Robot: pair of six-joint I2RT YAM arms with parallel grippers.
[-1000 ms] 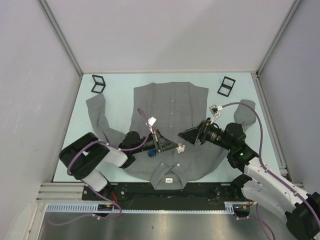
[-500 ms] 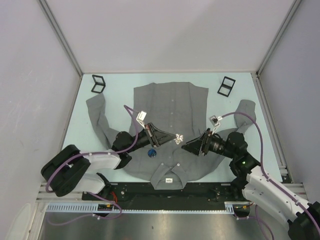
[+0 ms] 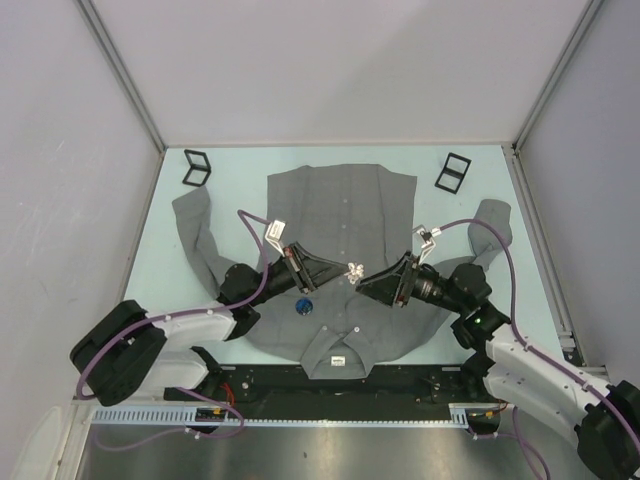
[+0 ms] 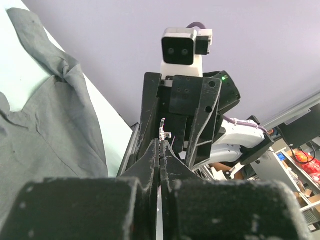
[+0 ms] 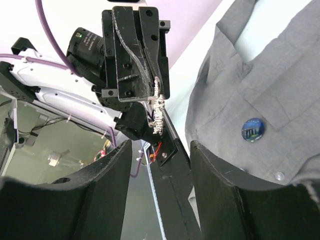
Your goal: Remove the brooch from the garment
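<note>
**Brooch pinched in L gripper, clear of the shirt**

L arm [image 3: 190, 322] is held high. It reaches from the near-left corner diagonally over the shirt [image 3: 340, 210] toward centre, w/ forearm approx level and tips pointing right. L gripper [image 3: 346, 270] is clamped on the brooch [image 3: 354, 270]. In L wrist view its fingers [image 4: 152, 160] meet w/ no gap, and the small silver piece sticks up from the very tips.

R arm [image 3: 520, 355] comes in from the near-right, elbow bent, forearm raised and aimed left at the other gripper. R gripper [image 3: 374, 284] sits nose to nose w/ L gripper, just beside the brooch. Its jaws are part open and hold nothing: R wrist view shows its own fingers [image 5: 100, 200] spread to either side of the frame. In L wrist view they stand either side of the brooch and behind it; depth btwn them can't be judged.

The brooch hangs in the air over the shirt's chest, btwn the two grippers, and is apart from the fabric in both wrist views.

A blue badge [image 3: 303, 305] sits on the shirt front, beside the L wrist and toward the collar. The shirt lies flat on the table [image 3: 240, 165], collar at the near edge, sleeves out to both sides. Black frames [image 3: 197, 167] stand near the far corners, off the cloth
</note>
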